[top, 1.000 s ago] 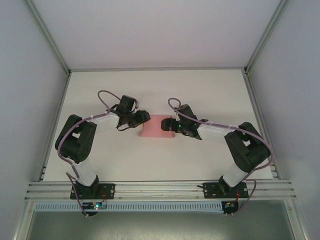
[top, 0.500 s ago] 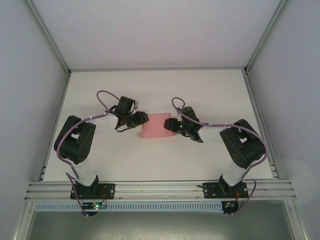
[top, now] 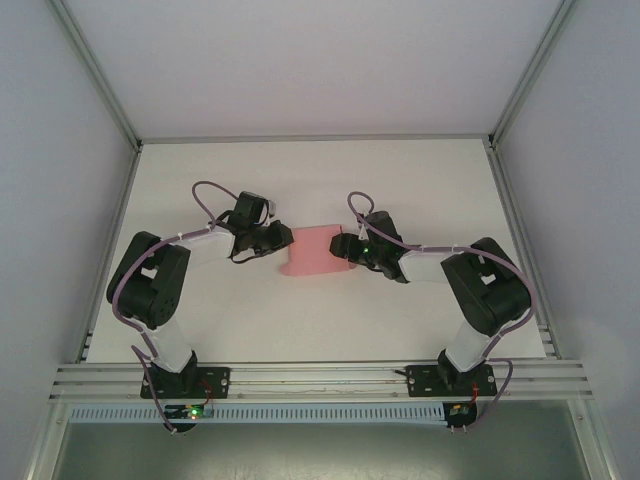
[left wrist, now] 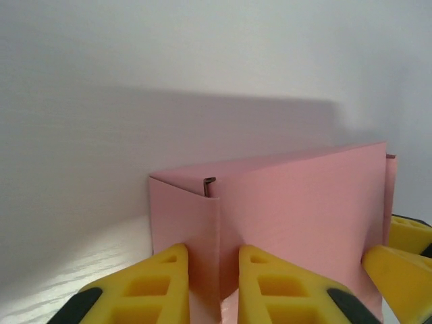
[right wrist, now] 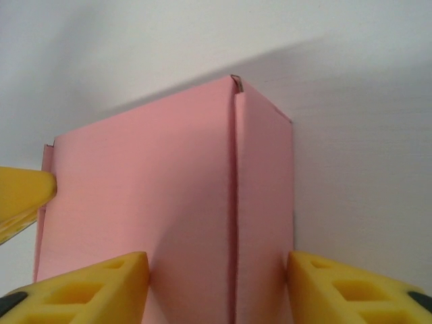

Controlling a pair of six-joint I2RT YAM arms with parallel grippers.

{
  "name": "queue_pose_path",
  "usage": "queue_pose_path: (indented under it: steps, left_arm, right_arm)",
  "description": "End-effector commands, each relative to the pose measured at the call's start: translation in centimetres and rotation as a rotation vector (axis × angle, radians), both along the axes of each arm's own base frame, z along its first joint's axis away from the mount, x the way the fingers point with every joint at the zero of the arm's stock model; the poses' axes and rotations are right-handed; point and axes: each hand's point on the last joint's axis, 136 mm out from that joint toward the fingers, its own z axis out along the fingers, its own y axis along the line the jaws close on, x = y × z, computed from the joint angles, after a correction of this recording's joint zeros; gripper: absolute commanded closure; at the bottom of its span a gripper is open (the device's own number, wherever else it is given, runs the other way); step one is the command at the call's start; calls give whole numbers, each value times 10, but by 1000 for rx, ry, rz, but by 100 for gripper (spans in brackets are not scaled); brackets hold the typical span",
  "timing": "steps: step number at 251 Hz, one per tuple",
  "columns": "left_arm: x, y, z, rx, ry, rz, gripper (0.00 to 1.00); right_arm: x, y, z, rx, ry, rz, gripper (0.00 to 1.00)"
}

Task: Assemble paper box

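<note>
The paper box [top: 316, 250] is a small pink folded box resting on the white table [top: 420, 180] between the arms. My left gripper [top: 286, 238] is at its left end. In the left wrist view its yellow fingers [left wrist: 156, 289] pinch the box's [left wrist: 297, 216] vertical corner fold, so the left gripper [left wrist: 213, 260] is shut on it. My right gripper [top: 346, 248] holds the right end. The right gripper [right wrist: 217, 262] has its fingers [right wrist: 334, 291] pressed against both sides of the box [right wrist: 169, 196], beside a creased seam.
The table is walled by white panels and an aluminium frame [top: 300, 378] along the near edge. Purple cables [top: 205, 190] loop above both wrists. The other arm's yellow fingertips [left wrist: 403, 248] [right wrist: 20, 196] show at the edge of each wrist view.
Both grippers have hardly moved at the box's ends, and the box is still in nearly the same place. The left jaws have narrowed onto the corner.
</note>
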Motion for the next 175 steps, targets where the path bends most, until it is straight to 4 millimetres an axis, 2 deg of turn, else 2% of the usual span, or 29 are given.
queue_pose_path:
  steps: [1, 54, 73, 111, 136, 175]
  left_arm:
    - [-9, -7, 4, -95, 24, -28, 83]
    - [-5, 2, 0, -153, 32, 10, 89]
    - [-5, 6, -3, -157, 27, 20, 92]
    - [-7, 10, -3, -203, -3, 21, 93]
    - [-10, 12, -4, -222, -16, 11, 94]
    - [-12, 11, -7, -239, -20, 0, 94]
  right_arm:
    - [0, -5, 14, 2, -7, 16, 36]
    - [0, -17, 42, 59, -39, 8, 21]
    - [-2, -25, 47, 49, -33, -5, 17]
    - [-9, -37, 48, 46, -5, -24, 15]
    - [-12, -34, 51, 98, 21, 4, 13]
    - [-17, -18, 49, 162, 58, 97, 10]
